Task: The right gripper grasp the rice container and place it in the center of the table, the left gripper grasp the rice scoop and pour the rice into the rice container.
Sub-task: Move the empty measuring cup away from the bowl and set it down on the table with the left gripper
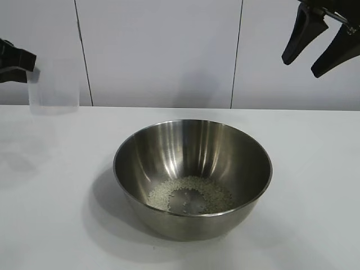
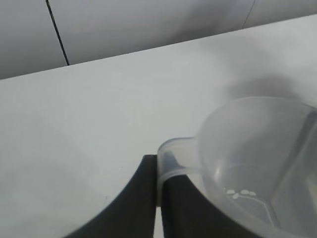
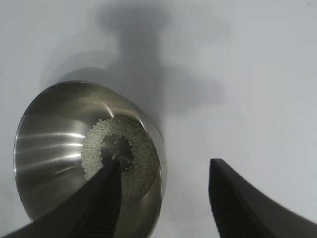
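Left gripper (image 2: 157, 208) pinches the small side handle of the rice scoop (image 2: 257, 163), its black fingers (image 2: 133, 203) pressed together on the clear tab; in the exterior view that gripper (image 1: 25, 64) sits high above the table's far left corner, with the transparent scoop (image 1: 53, 84) hanging upright beside it, clear of the tabletop; only a few grains cling inside the scoop, as the left wrist view shows. Right gripper (image 1: 320, 45) hangs above the far right corner of the table (image 1: 315, 169), fingers spread apart and holding nothing; the right wrist view shows its two fingers (image 3: 237, 198) parted, one over the bowl's rim and the other over bare tabletop. The rice container (image 1: 191, 177) stands upright about midway between the left and right edges, nearer the front edge than the back; the rice (image 1: 191, 194) lies in its bottom as a loose ring of white grains around a bare steel patch.
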{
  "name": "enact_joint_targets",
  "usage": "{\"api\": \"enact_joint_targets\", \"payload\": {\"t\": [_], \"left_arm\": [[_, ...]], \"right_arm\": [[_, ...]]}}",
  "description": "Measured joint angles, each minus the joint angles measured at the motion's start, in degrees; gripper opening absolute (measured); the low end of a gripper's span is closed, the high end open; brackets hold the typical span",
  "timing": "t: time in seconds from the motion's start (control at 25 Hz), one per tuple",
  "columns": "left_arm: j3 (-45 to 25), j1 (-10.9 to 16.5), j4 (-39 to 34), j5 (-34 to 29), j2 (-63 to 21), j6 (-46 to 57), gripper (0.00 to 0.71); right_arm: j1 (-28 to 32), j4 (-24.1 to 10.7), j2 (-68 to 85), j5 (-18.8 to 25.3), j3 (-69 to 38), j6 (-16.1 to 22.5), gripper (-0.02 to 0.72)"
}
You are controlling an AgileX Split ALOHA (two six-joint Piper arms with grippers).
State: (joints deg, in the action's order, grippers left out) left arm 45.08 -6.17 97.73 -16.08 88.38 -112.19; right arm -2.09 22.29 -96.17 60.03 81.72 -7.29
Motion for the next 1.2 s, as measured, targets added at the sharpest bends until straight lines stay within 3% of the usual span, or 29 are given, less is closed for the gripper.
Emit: {"api": "enact_joint_targets", "payload": {"t": [0.4, 0.8, 1.2], "left_arm": [[0.00, 0.00, 0.17, -4.15, 12.48, -7.99, 0.008], [2.05, 0.00, 0.22, -9.64, 15.21, -26.28, 0.008], [5.68, 0.00, 0.22, -9.10, 21.42, -19.60, 0.008]], "right_arm": [[0.00, 0.00, 0.00, 0.00, 0.00, 0.00, 0.371], [0.00, 0.00, 0.00, 0.00, 0.00, 0.00, 0.371], [0.00, 0.00, 0.00, 0.09, 0.00, 0.00, 0.371]]}}
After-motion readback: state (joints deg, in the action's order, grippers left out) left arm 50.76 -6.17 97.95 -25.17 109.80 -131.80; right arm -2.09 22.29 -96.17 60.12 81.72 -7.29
